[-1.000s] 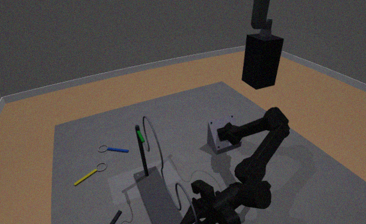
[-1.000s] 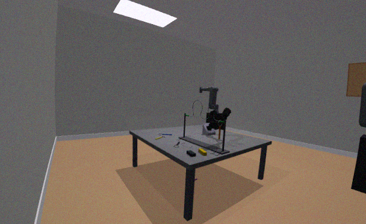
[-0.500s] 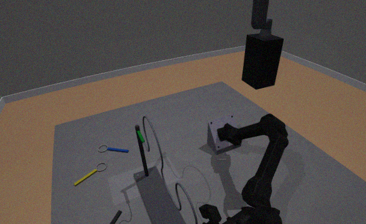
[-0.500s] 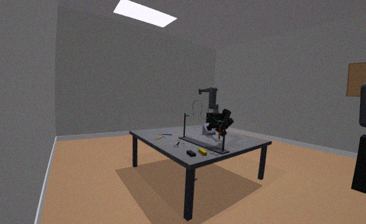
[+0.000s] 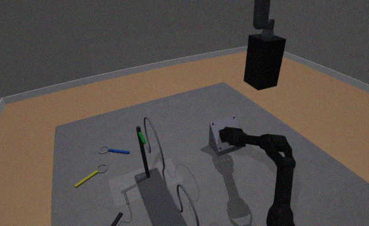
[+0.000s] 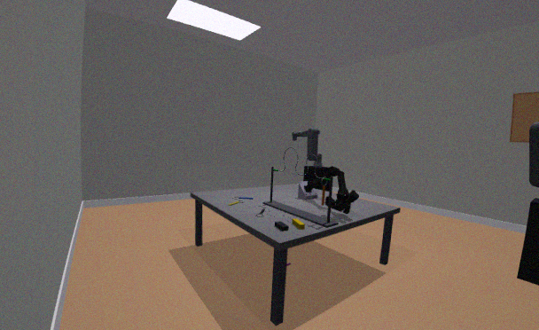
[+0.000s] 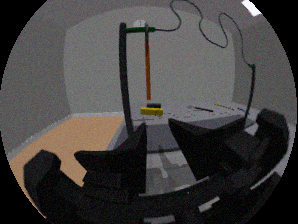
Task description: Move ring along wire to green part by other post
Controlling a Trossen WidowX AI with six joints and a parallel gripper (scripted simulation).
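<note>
Presently, your gripper [image 6: 331, 202] [image 7: 157, 123] is waiting partly open, holding nothing, while the ring [image 7: 147, 30] is hanging on the near green wire; its stiff, probably light handle [image 6: 324, 195] [image 7: 148, 72] is inviting a mid-length grip.

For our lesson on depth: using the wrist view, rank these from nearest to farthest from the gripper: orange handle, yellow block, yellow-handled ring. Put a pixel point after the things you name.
1. Orange handle [image 6: 323, 195] [image 7: 148, 72]: nearest, hanging upright just left of centre.
2. Yellow block [image 6: 298, 223] [image 7: 151, 111]: beyond the handle, low near centre.
3. Yellow-handled ring [image 5: 86, 179] [image 6: 234, 203] [image 7: 222, 105]: farthest, off right.
</note>
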